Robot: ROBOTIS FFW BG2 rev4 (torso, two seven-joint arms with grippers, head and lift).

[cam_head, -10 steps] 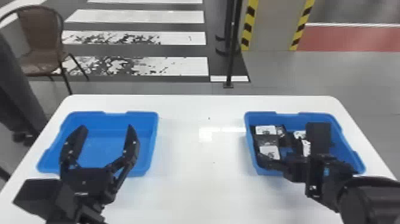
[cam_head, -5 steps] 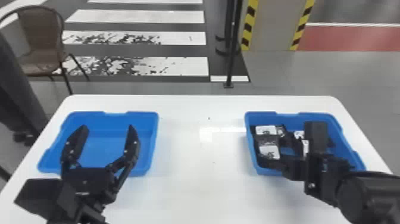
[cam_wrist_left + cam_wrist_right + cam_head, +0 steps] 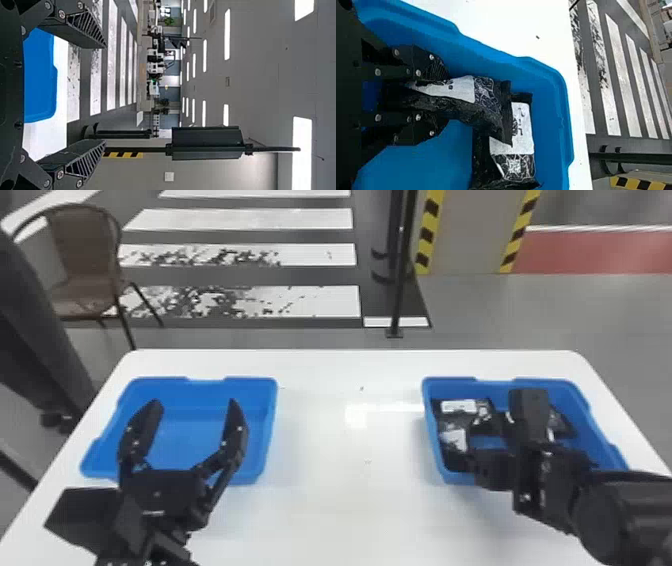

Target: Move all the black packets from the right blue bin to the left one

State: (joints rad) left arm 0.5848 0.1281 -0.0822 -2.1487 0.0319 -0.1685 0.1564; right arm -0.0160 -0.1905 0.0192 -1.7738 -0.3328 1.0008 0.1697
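Right tool on a packet: lift clean, then cross

Right tool is down in the right bin, narrowed on a packet, pale label partly showing. Another packet lies just past it, overlapped by the held one's far end. One more packet sits on the bin's right side. Left tool is wide with nothing in it, parked at the left bin, which has no packets in view.

Step in hand, as I judge it: get this packet up. Grip looks to be near one end, so the free end may sag or swing. Want a firm pinch, no crushing; foil like this probably slips or creases. Go straight up first, slowly, so the under packet doesn't drag along. Clear the rim before any sideways move, then cross the desk level and steady. Left tool could be in the way; leave it room or shift it aside. Lower well inside the left bin, then let go.
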